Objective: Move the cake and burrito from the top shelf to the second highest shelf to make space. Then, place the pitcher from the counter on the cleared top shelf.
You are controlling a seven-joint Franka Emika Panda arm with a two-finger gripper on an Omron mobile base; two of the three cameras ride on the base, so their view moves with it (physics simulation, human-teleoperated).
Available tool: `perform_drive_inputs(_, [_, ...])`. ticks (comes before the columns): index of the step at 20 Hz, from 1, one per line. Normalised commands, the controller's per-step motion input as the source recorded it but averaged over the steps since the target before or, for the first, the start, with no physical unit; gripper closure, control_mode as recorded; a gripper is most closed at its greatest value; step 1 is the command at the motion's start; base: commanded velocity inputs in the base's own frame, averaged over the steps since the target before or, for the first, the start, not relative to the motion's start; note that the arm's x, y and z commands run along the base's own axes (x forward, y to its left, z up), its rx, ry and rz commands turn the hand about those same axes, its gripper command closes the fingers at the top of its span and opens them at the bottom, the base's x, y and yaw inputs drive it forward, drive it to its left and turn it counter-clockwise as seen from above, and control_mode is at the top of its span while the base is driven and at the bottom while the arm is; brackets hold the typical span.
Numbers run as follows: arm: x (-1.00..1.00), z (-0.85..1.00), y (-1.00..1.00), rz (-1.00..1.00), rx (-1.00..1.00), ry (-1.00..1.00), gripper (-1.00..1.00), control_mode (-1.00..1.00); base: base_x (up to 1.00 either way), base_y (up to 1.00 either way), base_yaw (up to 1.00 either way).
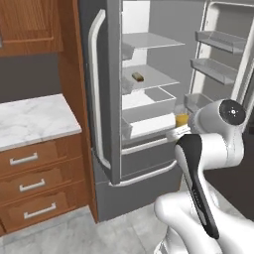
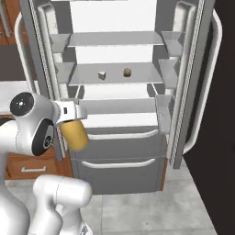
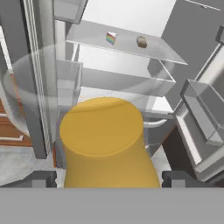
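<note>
My gripper point(image 2: 72, 114) is shut on the pitcher point(image 2: 74, 134), a clear carafe with a yellow-orange body, held in the air low in front of the open fridge. In the hand view the pitcher point(image 3: 105, 140) stands between my two fingertips point(image 3: 43, 178). It also peeks out beside my arm as a yellow patch point(image 1: 182, 119). The rainbow cake point(image 2: 102, 75) and the brown burrito point(image 2: 127, 72) lie side by side on the second highest shelf point(image 2: 142, 75), up and ahead of the pitcher. The top shelf point(image 2: 114, 39) above them is bare. The marbled counter point(image 1: 30, 119) lies to the left.
Both fridge doors stand open: the left door point(image 1: 101, 94) with its long handle, and the right door point(image 2: 195, 82) with bins point(image 1: 218, 42). Below the shelves are a drawer point(image 2: 119, 110) and the freezer front point(image 2: 119, 170). Wooden drawers point(image 1: 34, 184) sit under the counter.
</note>
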Motion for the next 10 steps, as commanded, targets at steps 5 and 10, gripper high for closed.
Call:
perform_drive_inputs(5, [0.0, 0.0, 0.0, 0.0, 0.0, 0.0, 1.0, 1.0, 0.3, -0.34, 0.14])
perform_drive_inputs(10, [0.0, 0.0, 0.0, 0.0, 0.0, 0.0, 1.0, 1.0, 0.68, -0.01, 0.21])
